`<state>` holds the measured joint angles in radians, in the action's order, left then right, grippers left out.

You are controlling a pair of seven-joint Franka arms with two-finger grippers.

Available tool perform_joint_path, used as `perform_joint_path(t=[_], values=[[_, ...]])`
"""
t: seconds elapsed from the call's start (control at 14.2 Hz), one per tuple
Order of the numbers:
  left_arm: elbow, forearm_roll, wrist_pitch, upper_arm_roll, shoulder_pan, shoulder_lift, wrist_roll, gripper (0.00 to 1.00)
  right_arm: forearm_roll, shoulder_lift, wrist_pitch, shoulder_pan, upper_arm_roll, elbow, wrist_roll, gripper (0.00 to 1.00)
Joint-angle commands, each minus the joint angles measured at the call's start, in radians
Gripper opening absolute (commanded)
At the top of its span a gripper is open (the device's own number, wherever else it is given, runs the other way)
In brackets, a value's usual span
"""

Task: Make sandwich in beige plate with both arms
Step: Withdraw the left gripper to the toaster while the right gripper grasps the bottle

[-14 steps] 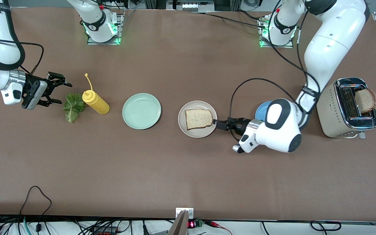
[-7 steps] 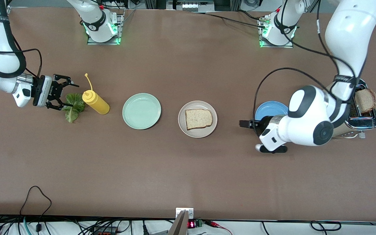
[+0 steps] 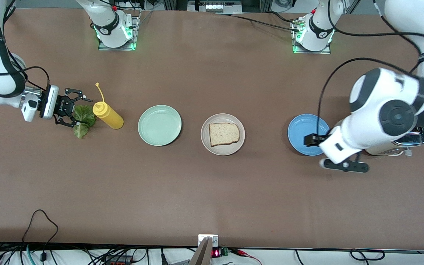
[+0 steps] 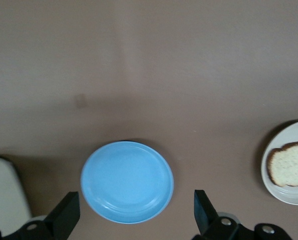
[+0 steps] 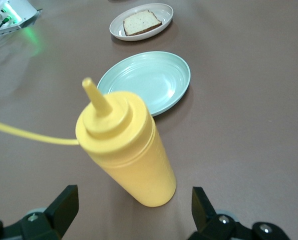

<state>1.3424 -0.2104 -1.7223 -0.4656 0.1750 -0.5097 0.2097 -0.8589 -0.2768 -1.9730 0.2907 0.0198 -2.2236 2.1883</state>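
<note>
One bread slice (image 3: 224,134) lies flat on the beige plate (image 3: 230,149) at the table's middle. It also shows in the left wrist view as the bread slice (image 4: 290,170) and, small, in the right wrist view as the beige plate (image 5: 165,11). A green lettuce leaf (image 3: 84,118) lies on the table beside the yellow bottle (image 3: 108,115). My right gripper (image 3: 76,111) is open, above the leaf, not yet down around its edge. My left gripper (image 3: 308,140) hangs open and empty over the blue plate (image 3: 300,129).
A mint-green plate (image 3: 159,125) sits between the bottle and the beige plate. The toaster (image 3: 415,138) at the left arm's end is mostly hidden by that arm. The yellow bottle (image 5: 126,150) stands close in front of my right gripper (image 5: 133,212).
My left arm drew back from the beige plate toward the toaster and rose over the blue plate. My right gripper moved in over the lettuce leaf.
</note>
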Motion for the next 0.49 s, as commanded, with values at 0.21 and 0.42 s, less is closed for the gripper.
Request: perform_joint_path(t=[0.21, 0.42], values=[[0.014, 0.183, 0.043, 0.373, -0.207, 0.21, -0.061, 1.0, -0.121, -0.091, 0.014, 0.016, -0.008, -0.002, 0.197, 1.0], [0.046, 0.187, 0.047, 0.426, -0.223, 0.29, -0.114, 1.0, -0.143, -0.119, 0.023, 0.015, -0.009, -0.002, 0.234, 1.0]])
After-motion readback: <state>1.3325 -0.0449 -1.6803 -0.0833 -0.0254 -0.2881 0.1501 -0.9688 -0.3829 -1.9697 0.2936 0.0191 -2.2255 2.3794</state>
